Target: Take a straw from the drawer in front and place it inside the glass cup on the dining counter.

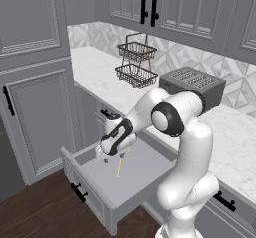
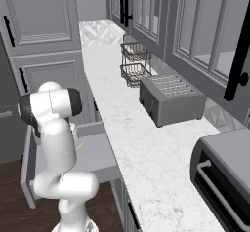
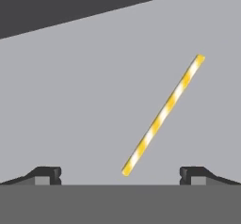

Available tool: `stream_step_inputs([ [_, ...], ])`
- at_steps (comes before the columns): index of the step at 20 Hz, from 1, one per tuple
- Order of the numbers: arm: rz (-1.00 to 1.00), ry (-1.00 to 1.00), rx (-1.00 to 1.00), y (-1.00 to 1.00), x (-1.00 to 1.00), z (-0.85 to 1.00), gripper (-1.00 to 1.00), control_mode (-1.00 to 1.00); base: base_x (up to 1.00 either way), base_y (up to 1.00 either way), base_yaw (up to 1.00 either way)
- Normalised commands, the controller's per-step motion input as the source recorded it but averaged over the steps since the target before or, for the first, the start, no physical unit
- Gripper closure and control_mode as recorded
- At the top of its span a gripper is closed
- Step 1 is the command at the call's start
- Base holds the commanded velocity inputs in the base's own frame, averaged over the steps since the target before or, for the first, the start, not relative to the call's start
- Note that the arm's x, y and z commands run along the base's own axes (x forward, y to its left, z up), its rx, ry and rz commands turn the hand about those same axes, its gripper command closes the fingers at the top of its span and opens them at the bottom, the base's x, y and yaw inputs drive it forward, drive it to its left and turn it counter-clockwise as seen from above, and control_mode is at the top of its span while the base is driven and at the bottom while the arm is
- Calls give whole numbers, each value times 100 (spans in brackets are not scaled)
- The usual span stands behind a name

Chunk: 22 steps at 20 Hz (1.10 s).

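Straw [image 3: 163, 115] striped yellow-white in hand view, plain elsewhere, tool [image 3: 120, 173] spread wide

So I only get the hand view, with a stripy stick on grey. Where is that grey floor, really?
Observer: It is the bottom of the drawer, pulled out below the marble worktop. The straw lies flat in it.
Operator: Is the claw touching the stick?
Observer: No. The gripper hangs open just above the straw.
Operator: What is on the worktop?
Observer: A toaster and a two-level wire basket, both near the wall.
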Motion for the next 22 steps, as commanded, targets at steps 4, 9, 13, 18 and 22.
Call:
stream_step_inputs([
  [4,-15,0,-1,-51,41,-3,-100,-100,0,0,0],
  [9,-6,0,0,-26,32,-22,-100,-100,0,0,0],
  [13,-4,0,0,-9,25,-40,-100,-100,0,0,0],
  [18,-4,0,0,-5,36,-39,-100,-100,0,0,0],
  [22,-3,0,0,0,27,-25,-100,-100,0,0,0],
])
